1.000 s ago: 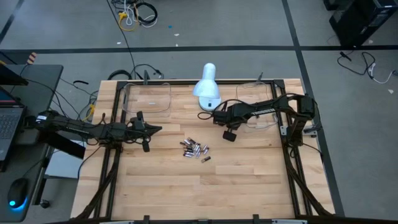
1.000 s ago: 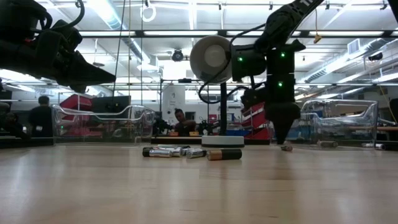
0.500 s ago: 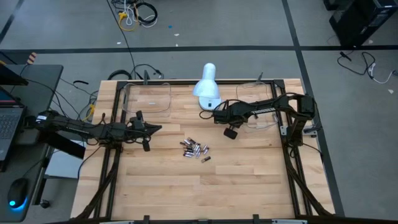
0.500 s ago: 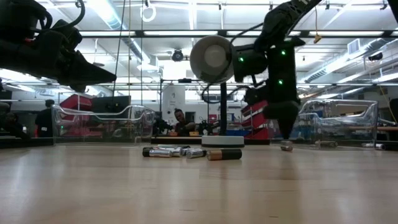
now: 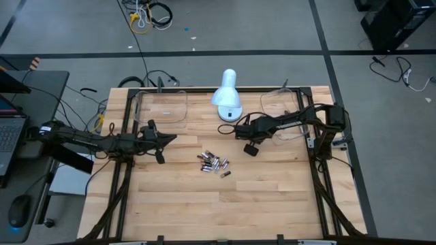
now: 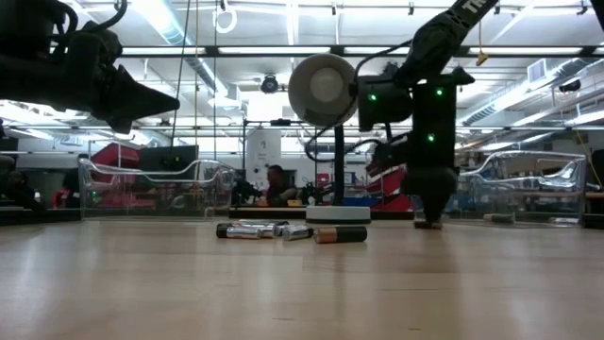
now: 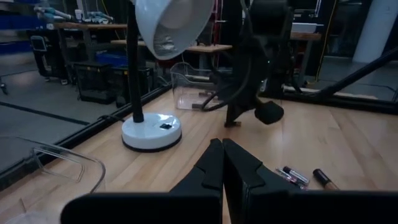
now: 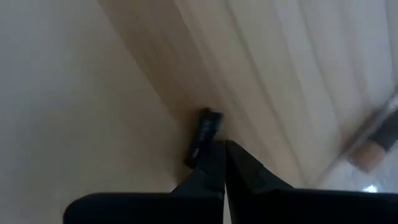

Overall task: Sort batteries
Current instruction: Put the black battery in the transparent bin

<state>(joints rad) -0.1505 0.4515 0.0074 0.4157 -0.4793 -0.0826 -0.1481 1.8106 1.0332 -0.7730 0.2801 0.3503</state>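
Note:
Several small batteries (image 5: 213,162) lie in a loose heap at the table's middle, some silvery and some dark, also in the low view (image 6: 283,230). One more dark battery (image 8: 205,132) lies alone on the wood farther back and to the right. My right gripper (image 8: 222,146) is shut and points steeply down, with its tip at this battery, near the right clear tray (image 5: 283,112). It also shows in the low view (image 6: 430,221). My left gripper (image 5: 173,139) hovers shut and level above the table's left part, pointing right, past the back of the heap. My right gripper's shut fingertips (image 8: 211,155) come from above, steeply slanted, and stand at the near end (image 8: 196,151) of the lone dark battery. The battery lies flat on the table. Whether the tips press on it or only stand beside it, I cannot tell.
A white desk lamp (image 5: 227,101) stands at the table's far middle, close behind my right gripper. A second clear tray (image 5: 162,107) sits at the far left. The near half of the wooden table (image 5: 218,211) is bare wood. Dark frame rails run along both sides.
My right gripper, still shut, has shifted slightly over the lone battery and sunk until its tip is down at it, near the table. My left gripper has tipped its nose up a little where it hovers.

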